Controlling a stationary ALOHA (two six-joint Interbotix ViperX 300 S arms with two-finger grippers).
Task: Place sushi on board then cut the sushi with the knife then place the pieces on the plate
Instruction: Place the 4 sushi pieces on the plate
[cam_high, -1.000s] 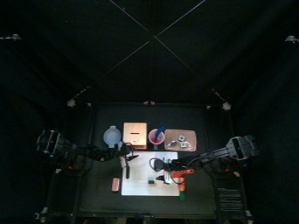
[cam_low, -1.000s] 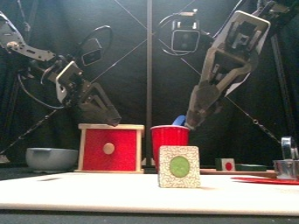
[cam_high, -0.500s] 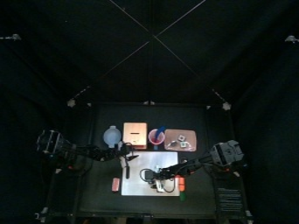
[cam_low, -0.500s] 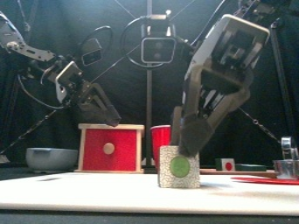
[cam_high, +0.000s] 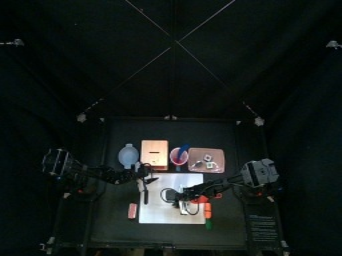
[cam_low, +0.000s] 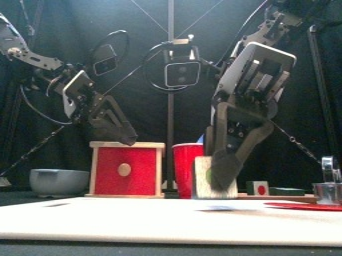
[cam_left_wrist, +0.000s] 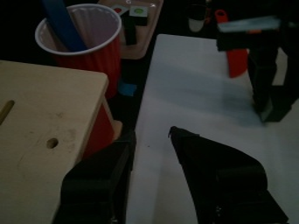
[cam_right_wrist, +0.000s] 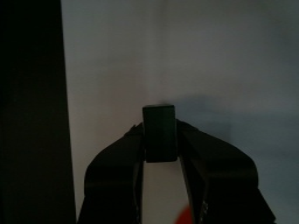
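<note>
**Curtained booth, a grab at the front of the table**

Black curtains all round, with a small black tabletop in the middle. In the top view the white cutting board (cam_high: 174, 215) lay at the tabletop's front edge, roughly centred. Behind it, toward the back edge, sat a row running left to right: blue-grey bowl (cam_high: 128, 155), wooden box (cam_high: 155, 155), red cup (cam_high: 178, 154), pink tray (cam_high: 218, 152). The right gripper (cam_high: 179, 197) reached over the middle of the board. The left gripper (cam_high: 147, 175) hung by the board's back left corner, just in front of the box.

Front view: the right gripper came down from above with its jaws closed around the sushi (cam_low: 210, 182), a pale block with a green centre. It sat tilted and lined up with the red cup from that angle. I couldn't tell if its bottom touched the board or was just clear of it. The left gripper was up in the air above the box.

Left wrist view: the jaws were parted with a moderate gap, over the board's edge right beside the box. A blue knife (cam_left_wrist: 56, 17) stood in the cup.

Right wrist view: both jaws pinched the sushi, a dark block here, over bare white board.
</note>
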